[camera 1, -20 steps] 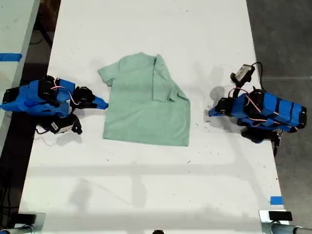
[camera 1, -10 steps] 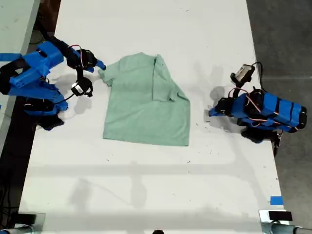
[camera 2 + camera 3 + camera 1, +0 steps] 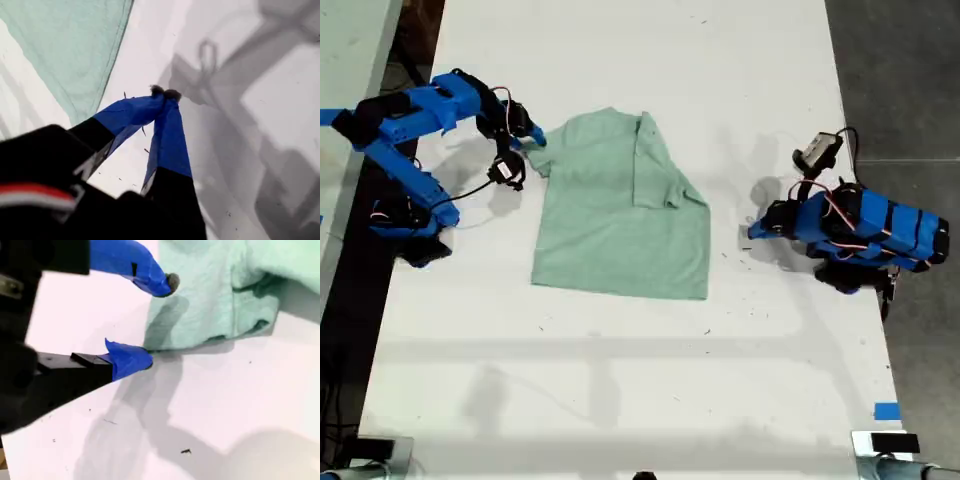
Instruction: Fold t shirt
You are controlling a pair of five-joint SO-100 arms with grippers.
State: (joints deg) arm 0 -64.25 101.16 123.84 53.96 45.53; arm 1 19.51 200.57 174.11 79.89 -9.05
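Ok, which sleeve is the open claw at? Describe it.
On the white table, find the green t shirt in the middle. The sleeve sticks out at its upper-left corner in the exterior view, by my second claw; the other sleeve is folded onto the body.

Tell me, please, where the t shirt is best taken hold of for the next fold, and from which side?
Probably the unfolded sleeve of the t shirt, at the exterior view's left. It lies flat with a free edge on the table, and my second pincer is open right at that edge, so it could slide in from that side. My first pincer is shut, off the cloth.
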